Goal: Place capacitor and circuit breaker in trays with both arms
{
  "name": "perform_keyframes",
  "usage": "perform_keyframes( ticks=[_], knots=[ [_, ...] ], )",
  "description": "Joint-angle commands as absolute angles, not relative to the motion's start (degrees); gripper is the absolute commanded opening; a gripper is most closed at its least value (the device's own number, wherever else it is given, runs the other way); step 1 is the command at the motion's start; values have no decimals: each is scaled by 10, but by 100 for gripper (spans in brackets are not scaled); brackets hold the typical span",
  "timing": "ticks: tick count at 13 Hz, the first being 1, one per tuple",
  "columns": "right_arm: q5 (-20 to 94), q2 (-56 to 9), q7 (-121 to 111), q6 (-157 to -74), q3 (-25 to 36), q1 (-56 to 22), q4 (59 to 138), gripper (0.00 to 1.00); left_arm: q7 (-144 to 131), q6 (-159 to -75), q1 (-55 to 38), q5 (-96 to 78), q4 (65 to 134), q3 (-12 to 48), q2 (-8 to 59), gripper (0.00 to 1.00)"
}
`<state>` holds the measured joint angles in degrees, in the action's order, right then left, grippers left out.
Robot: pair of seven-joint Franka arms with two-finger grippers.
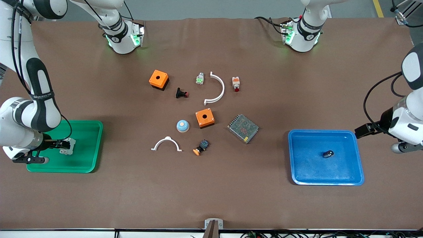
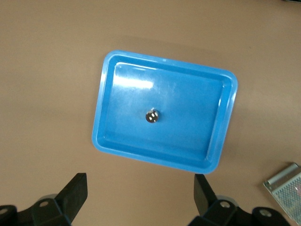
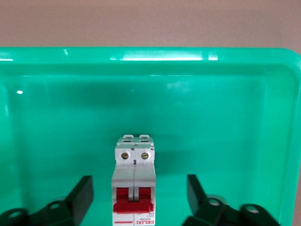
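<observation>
Circuit breaker sits low-centre in the green tray, between my right gripper's parted fingers; capacitor lies mid-frame in the blue tray, my left gripper spread above.

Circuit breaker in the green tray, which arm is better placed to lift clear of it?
Right. The right claw straddles the circuit breaker in the green tray, fingers apart. The left claw moves, open, beside the blue tray.

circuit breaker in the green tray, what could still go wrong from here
1. The right end effector, open, straddles the circuit breaker inside the green tray; lifting off at an angle might clip and topple it.
2. The capacitor lies in the blue tray; being a cylinder, it may roll if the tray gets bumped.
</observation>
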<state>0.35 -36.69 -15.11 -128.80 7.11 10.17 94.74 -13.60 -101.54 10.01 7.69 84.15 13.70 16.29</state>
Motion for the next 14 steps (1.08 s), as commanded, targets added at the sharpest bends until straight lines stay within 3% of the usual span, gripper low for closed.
perform_keyframes(
  ticks=[1,6,14],
  knots=[
    [6,-371,-147,-1185,60,92,880,100,-129,-975,101,78,837,148,131,100],
    [8,-330,-7,-1123,59,4,892,100,-127,-935,101,77,837,152,79,100],
    [8,-121,7,-917,52,-42,897,100,-106,-856,78,31,845,150,16,100]
  ],
)
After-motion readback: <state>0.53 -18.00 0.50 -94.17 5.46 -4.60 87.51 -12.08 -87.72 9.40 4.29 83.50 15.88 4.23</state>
